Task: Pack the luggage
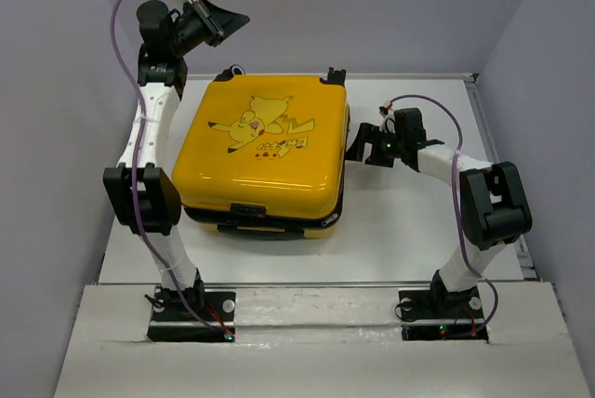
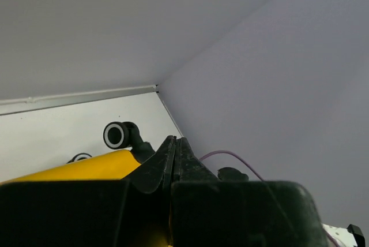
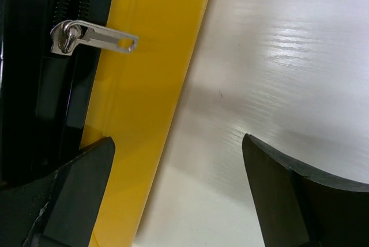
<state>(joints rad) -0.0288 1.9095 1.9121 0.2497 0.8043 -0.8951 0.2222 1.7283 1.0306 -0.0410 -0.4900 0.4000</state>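
Evidently the lid-down luggage point(image 1: 260, 152) awaits zipping: right pincer point(image 3: 177, 143) gapes wide beside its zipper pull point(image 3: 98, 38), likely to grasp it; left pincer point(image 1: 237, 19), closed on nothing, hangs upper left.

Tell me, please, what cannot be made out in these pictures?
- What the luggage holds: in the top view, its lowered lid hides the inside.
- How far the zip is run: in the right wrist view, the track above the zipper pull is cut off by the top edge.
- Most of the suitcase in the left wrist view: the shut left gripper blocks it.
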